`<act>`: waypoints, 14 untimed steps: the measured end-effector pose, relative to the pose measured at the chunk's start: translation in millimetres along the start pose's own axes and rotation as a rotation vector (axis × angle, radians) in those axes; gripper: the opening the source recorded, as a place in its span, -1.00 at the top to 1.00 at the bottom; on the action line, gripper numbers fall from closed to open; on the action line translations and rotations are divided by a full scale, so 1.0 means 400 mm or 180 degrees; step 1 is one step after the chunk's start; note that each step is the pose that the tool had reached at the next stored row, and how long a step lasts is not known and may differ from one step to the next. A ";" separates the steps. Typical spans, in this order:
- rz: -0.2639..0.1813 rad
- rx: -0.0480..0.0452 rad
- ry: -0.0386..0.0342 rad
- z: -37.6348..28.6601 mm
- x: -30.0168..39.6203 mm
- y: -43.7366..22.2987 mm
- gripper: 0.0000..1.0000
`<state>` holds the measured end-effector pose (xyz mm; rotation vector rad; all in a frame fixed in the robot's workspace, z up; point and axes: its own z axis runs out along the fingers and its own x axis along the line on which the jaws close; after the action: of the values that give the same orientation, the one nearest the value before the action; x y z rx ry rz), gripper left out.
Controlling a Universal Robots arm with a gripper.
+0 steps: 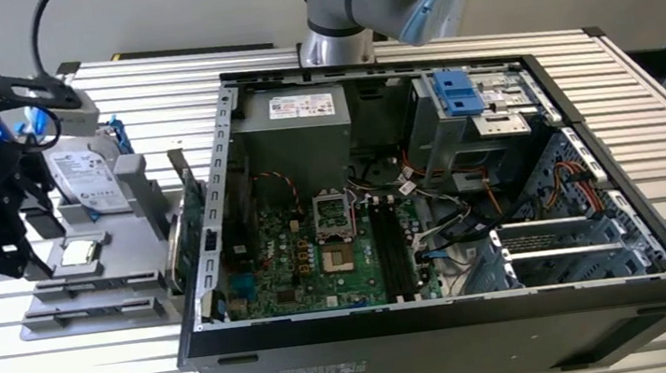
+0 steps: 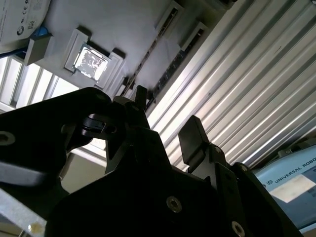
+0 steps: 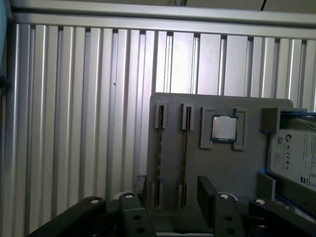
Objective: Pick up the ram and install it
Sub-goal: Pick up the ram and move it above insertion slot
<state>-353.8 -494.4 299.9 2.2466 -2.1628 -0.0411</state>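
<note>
1. Honestly, nothing is grabbed yet. In the first wrist view the gripper [image 3: 173, 190] hangs over the grey tray [image 3: 227, 170] with its fingers [image 3: 206, 190] spread apart and empty.
2. We see the ram [image 3: 184, 158] standing edge-on in a tray slot, with a neighbouring strip [image 3: 160, 158] in the slot just beside it. The fingers straddle both, so we can't tell which one they're lined up on. Our worry is that closing from here pinches the wrong stick, or catches both.
3. Those slot walls hug the ram closely. If we come down slightly off-centre, we reckon a fingertip lands on the fixture instead of the board, which could jam or nudge the whole tray.
4. It's a thin stick. Grip it off-middle and it'll probably tilt in the pads, and a tilted stick won't seat in the memory slots [image 1: 393, 250] on the board.
5. The CPU [image 3: 224, 128] and the hard drive [image 3: 296, 153] sit near on the same tray, so a sloppy sideways move could bump them.
6. Inside the case [image 1: 448, 310], loose cables [image 1: 439, 231] lie right beside the memory slots, so a snag looks possible.
</note>
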 end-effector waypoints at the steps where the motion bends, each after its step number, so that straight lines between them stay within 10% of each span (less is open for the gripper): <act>1: 0.0000 0.0000 0.0000 0.002 0.000 0.000 -1.00; 14: 0.0000 0.0000 0.0000 0.025 0.000 -0.006 -1.00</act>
<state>-351.6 -494.4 289.9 2.2467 -2.1629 -0.0411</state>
